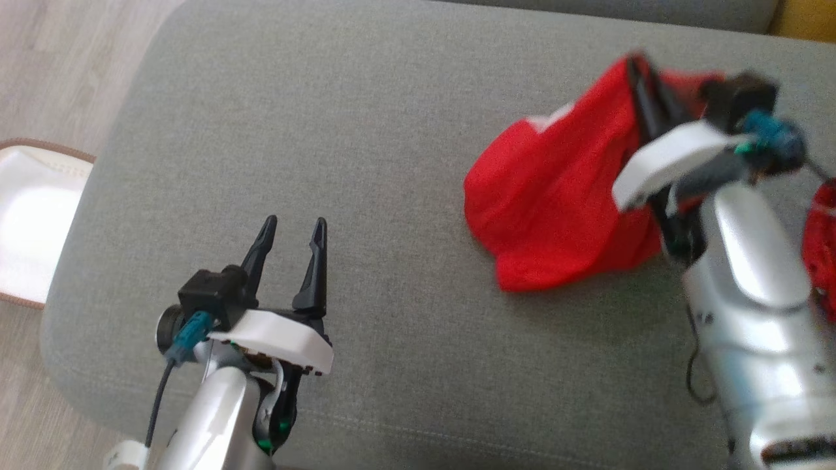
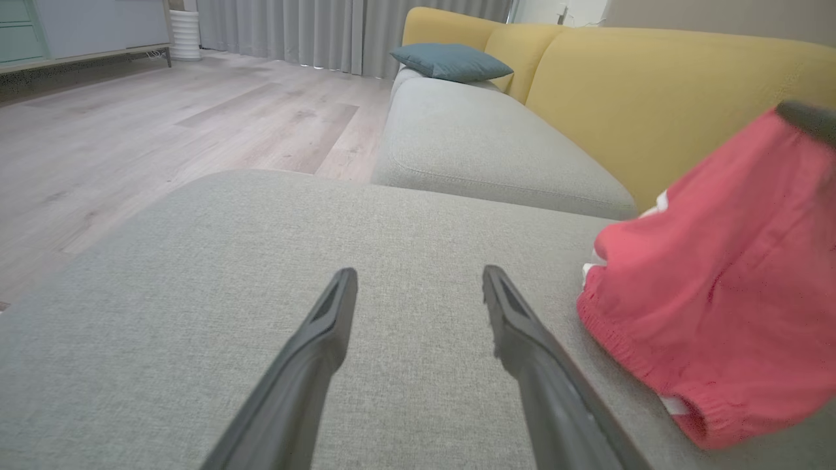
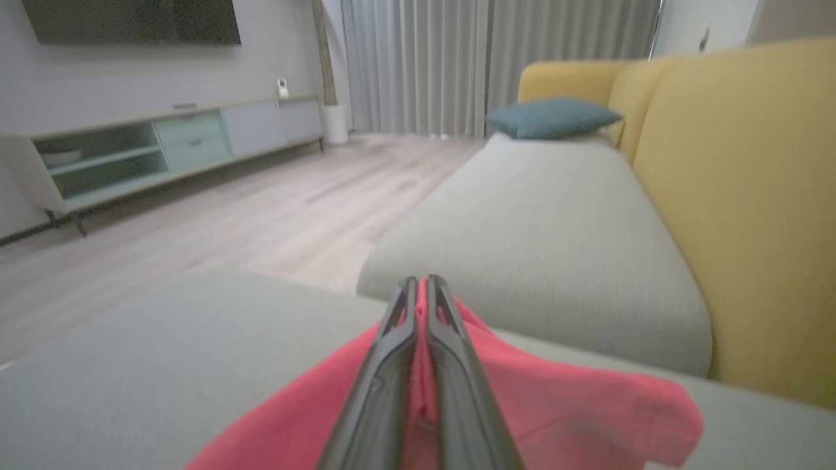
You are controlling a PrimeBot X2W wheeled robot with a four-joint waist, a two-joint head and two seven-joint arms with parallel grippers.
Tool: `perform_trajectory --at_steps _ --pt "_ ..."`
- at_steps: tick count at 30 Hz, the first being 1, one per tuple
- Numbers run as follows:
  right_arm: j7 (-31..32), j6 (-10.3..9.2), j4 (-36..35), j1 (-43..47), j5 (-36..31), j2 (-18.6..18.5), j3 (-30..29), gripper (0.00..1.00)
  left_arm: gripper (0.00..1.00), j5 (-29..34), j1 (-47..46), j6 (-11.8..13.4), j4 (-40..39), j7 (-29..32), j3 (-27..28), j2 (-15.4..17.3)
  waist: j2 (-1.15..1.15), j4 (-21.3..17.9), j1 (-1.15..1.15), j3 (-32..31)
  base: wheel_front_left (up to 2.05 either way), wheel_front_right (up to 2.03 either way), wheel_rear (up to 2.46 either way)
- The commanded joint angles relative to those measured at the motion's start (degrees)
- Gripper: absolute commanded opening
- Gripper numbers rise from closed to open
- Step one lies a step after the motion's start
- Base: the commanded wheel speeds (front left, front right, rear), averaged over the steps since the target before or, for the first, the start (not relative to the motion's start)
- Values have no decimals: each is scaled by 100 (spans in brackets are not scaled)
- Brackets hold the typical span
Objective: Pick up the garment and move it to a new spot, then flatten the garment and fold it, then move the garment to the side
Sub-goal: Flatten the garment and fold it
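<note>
The red shorts point(image 1: 555, 196) hang down, crumpled, with white bits, pinched by the right gripper point(image 3: 418, 284). The left gripper point(image 1: 294, 222) is spread.

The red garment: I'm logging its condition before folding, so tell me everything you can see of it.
The red garment is thin, soft-looking cloth, crumpled and unfolded, with a gathered elastic hem and small white patches. The right tool, shut, pinches one bunched edge and holds that end raised, so the cloth drapes down from it. Its lower folds seem to rest on the grey cushion, toward the robot's right side.
</note>
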Motion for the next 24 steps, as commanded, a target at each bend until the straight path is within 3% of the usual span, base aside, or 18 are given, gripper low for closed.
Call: perform_trajectory --at_steps 1,6,10,17,24 --pt "-195 18 -192 -428 58 22 89 0 100 44 -149 -11 -151 -70 244 18 0 -3 0 -68 0 0 0" --pt "-1012 18 -215 -1099 122 57 -13 0 100 26 -49 12 -176 -70 285 16 0 -26 0 -217 0 0 0" --pt "-1260 18 -238 -1048 129 96 -17 0 100 14 46 38 -223 -70 342 15 0 -79 0 -268 0 0 0" --pt "-1337 18 -510 513 65 141 225 0 100 -71 200 88 -310 -70 382 14 0 -335 0 -213 0 0 0" --pt "-1310 18 -757 2255 157 225 984 0 100 28 233 43 -273 -70 478 14 0 -820 0 -248 0 0 0"
